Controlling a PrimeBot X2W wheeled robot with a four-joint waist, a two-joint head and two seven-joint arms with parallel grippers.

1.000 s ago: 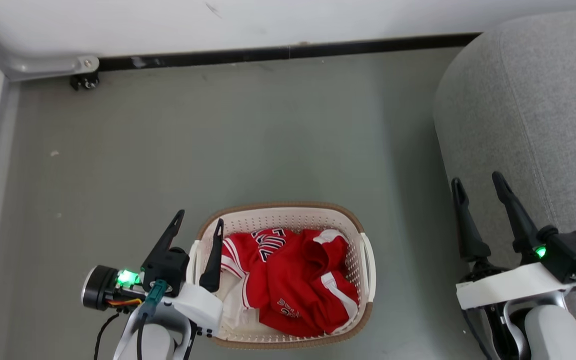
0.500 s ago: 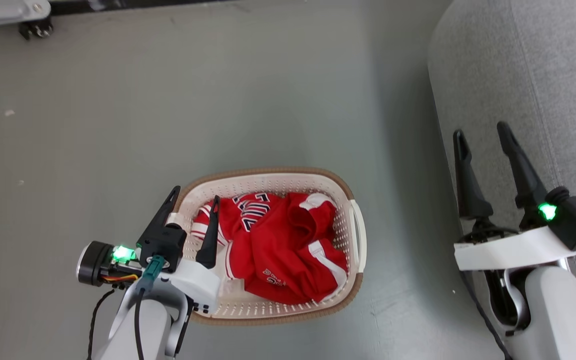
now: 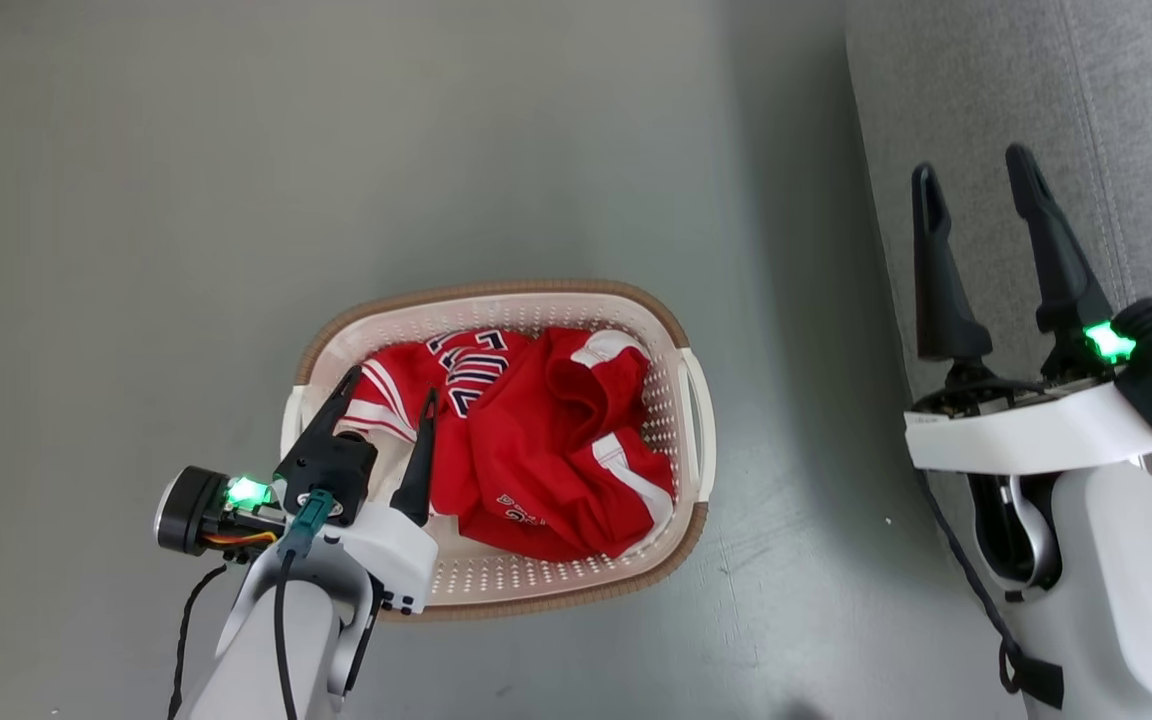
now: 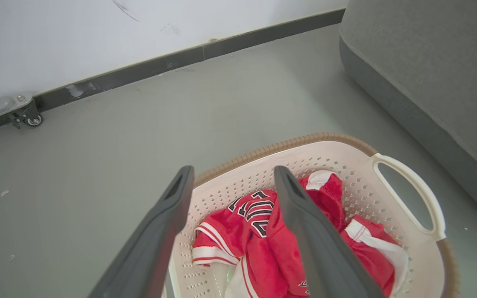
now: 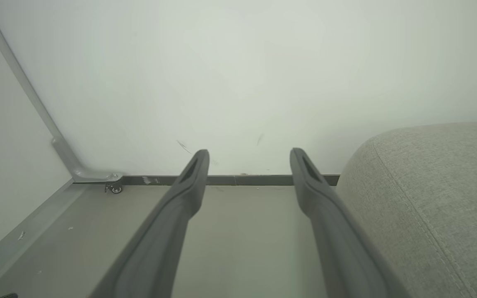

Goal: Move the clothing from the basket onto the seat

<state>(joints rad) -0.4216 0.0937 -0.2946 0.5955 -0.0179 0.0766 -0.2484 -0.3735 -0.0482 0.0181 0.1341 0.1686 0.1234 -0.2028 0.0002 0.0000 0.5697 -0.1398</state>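
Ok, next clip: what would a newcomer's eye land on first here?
The red jerseys stand out first, crumpled in the white basket on the grey floor, low in the middle of the head view. After that come the open left pincer over the basket's left end and the open right pincer at the edge of the big grey seat on the right.

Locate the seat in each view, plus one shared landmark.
Head: seat along the right edge, top to bottom; the right gripper overlaps it.
Left wrist: seat in the upper right corner, beyond the basket.
Right wrist: seat at lower right, rounded corner showing.
Landmark: grey floor, bordering the seat's left side in all three.
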